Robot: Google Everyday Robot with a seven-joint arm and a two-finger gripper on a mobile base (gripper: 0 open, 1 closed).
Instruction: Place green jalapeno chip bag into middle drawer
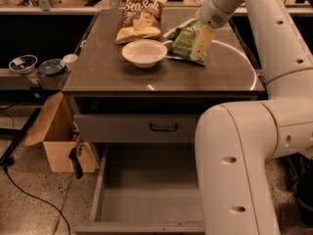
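Note:
The green jalapeno chip bag [182,42] lies crinkled on the cabinet top, just right of the white bowl [144,52]. My gripper [200,47] hangs from the white arm directly over the bag's right side, at or very near its surface, and covers part of it. The middle drawer [146,195] is pulled open low in front of the cabinet; its flat grey floor is bare. My arm's large white link hides the drawer's right part.
A brown-and-yellow "Sea Salt" bag [141,17] lies behind the bowl. A shut drawer front with a black handle [164,127] sits above the open drawer. A cardboard box [58,141] stands on the floor at left. Small bowls [23,62] sit on a low ledge at left.

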